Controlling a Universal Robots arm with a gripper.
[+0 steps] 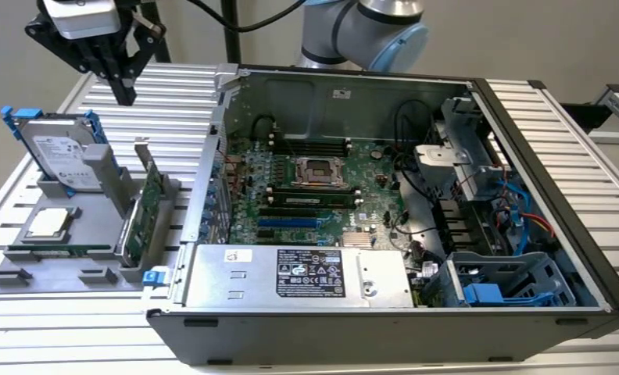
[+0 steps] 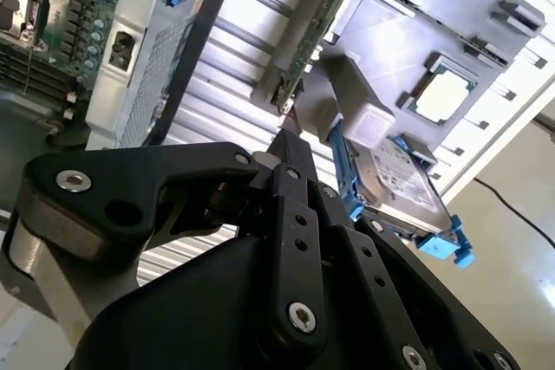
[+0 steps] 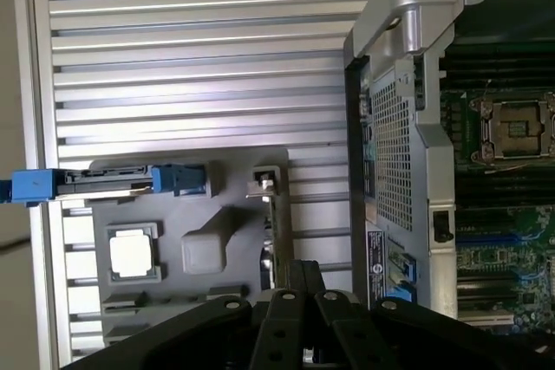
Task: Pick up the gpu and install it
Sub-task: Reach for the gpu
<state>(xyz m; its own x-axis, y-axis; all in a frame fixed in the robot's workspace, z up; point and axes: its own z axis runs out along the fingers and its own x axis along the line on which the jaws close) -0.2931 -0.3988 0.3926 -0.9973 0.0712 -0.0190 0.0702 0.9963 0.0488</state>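
One gripper (image 1: 125,95) hangs at the exterior view's upper left, over the ribbed metal worktop (image 1: 69,328). Its black jaws are drawn together to a narrow point and hold nothing.

The gpu (image 1: 141,223) stands on edge in a grey holder (image 1: 18,277), with its silver bracket end uppermost. It sits on the side of the holder nearest the open computer case (image 1: 393,332). In the exterior view the gripper is well above the card and clear of it.

In the second wrist view the gripper (image 2: 293,132) points toward one end of the green card (image 2: 323,19). In the first wrist view the gripper (image 3: 299,270) lies just beside the card's thin edge (image 3: 270,240).

In the same holder, a hard drive in a blue frame (image 1: 62,152) stands upright toward the exterior view's left of the gpu. A square processor chip (image 1: 47,223) lies flat below it. Both wrist views also show the drive (image 2: 399,188) (image 3: 104,181) and the chip (image 2: 442,93) (image 3: 132,255).

Inside the case, the green motherboard (image 1: 309,195) lies exposed.
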